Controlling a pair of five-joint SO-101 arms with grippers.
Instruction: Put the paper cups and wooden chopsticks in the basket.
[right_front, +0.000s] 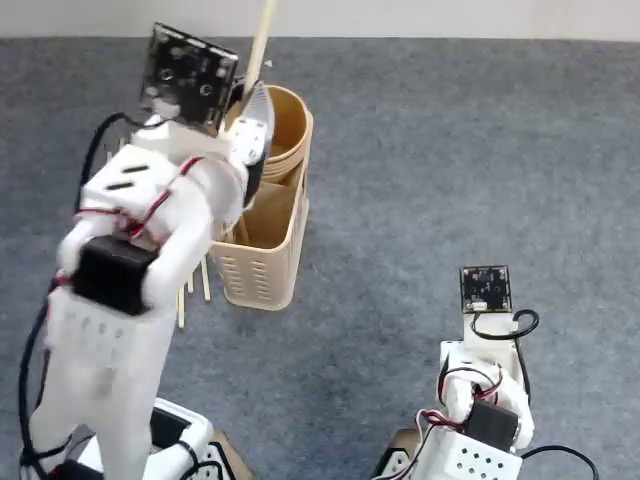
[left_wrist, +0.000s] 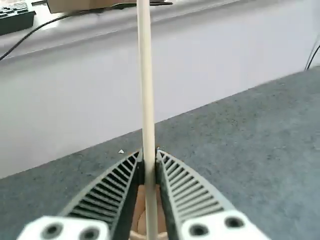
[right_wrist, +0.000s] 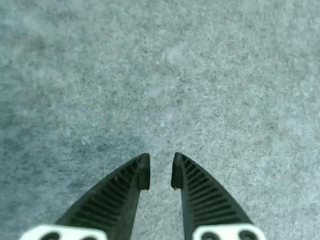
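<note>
Left tool (left_wrist: 149, 156): pinching a wooden chopstick (left_wrist: 145, 75), held upright over the basket (right_front: 262, 272).
Paper cups (right_front: 288, 125): nested in the basket's far compartment, far left on the surface (right_wrist: 210, 75).
Right tool (right_wrist: 160, 172): slightly spread, low over bare grey surface, near right.

A pale, round wooden chopstick (left_wrist: 145, 75) stands nearly upright, clamped near its lower end between the fingers of the left gripper (left_wrist: 149, 161). It rises over the far end of a beige, slotted plastic basket (right_front: 262, 270) that sits upright on the grey mat. The far compartment of the basket holds a nested stack of tan paper cups (right_front: 288, 125), mouths up, their rims just above the basket's wall. More thin wooden chopsticks (right_front: 204, 281) lie on the mat just beside the basket's left wall, partly hidden under the arm.
</note>
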